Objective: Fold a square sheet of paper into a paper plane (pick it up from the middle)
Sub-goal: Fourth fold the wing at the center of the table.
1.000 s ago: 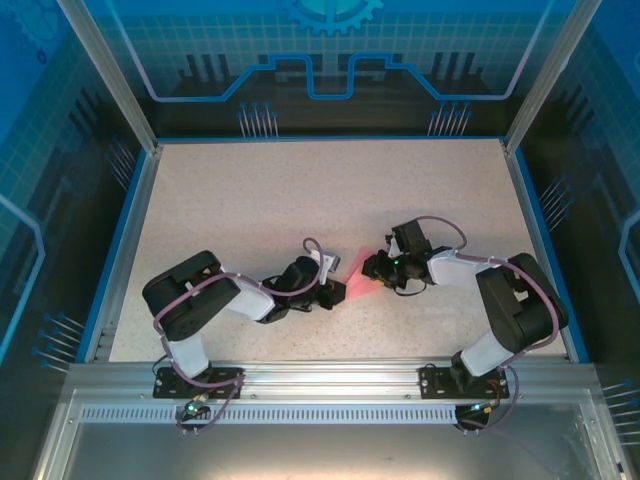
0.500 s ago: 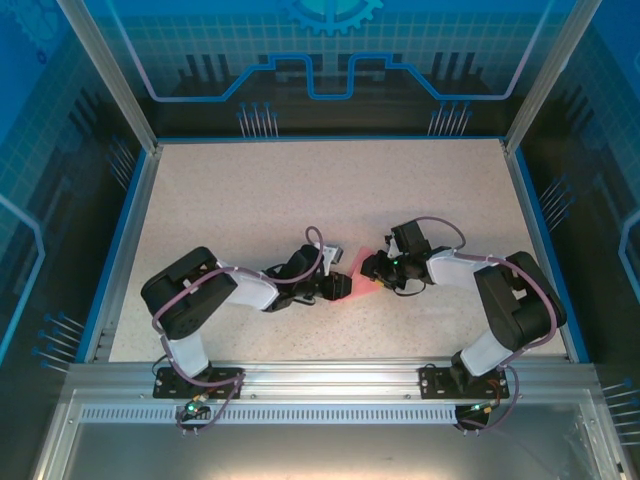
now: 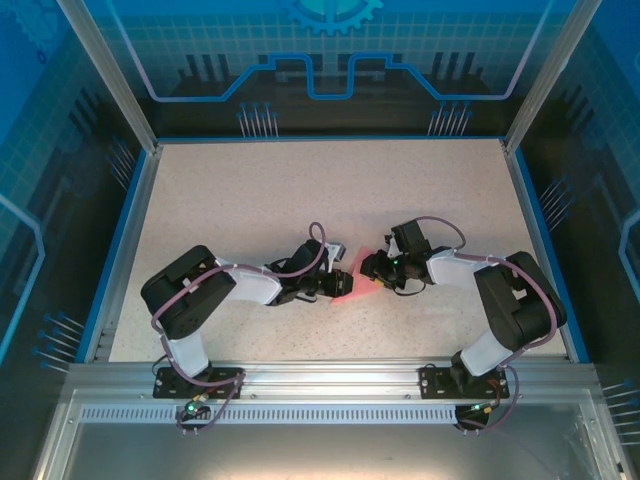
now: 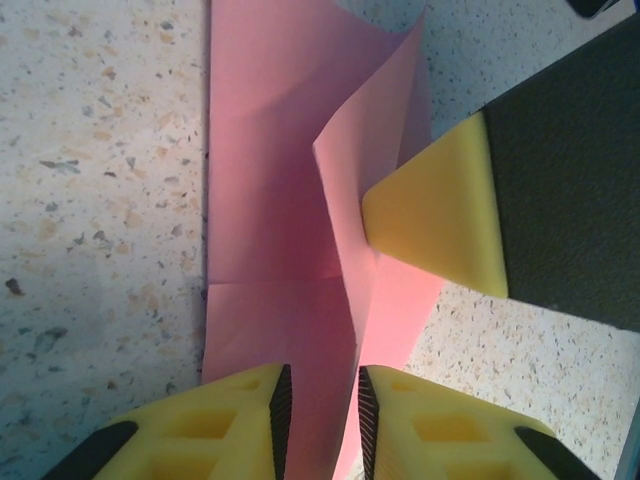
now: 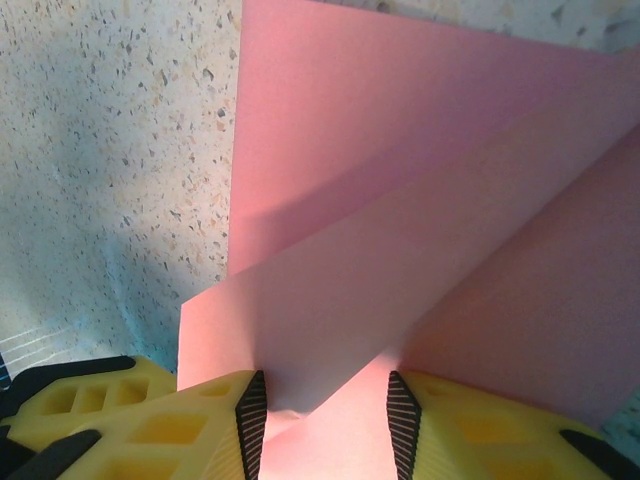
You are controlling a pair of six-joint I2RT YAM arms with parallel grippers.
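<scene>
Reaching farther toward the middle than a second ago, the left arm has brought its end effector (image 3: 338,284) up against the square sheet of paper (image 3: 361,288), and less of the pink sheet shows from above than before. The right arm has barely shifted.

The sheet, partly folded, lies on the speckled worktop (image 3: 300,200) between the two end effectors, a little nearer the arm bases than the worktop's middle.

Seen from the left wrist, one flap stands up off the flat lower layer, and its slanting edge runs down between the left fingers (image 4: 250,420). The jaws are a narrow gap apart, straddling the paper rather than clamping it. A yellow fingertip (image 4: 430,225) of the right end effector (image 5: 322,420) touches the raised flap from the right.

Seen from the right wrist, that end effector's jaws are part spread, and a fold of the paper runs down between the ribbed pads (image 5: 250,410) without being visibly squeezed. Beyond them the lower layer lies flat on the worktop, with a straight edge on its left.
</scene>
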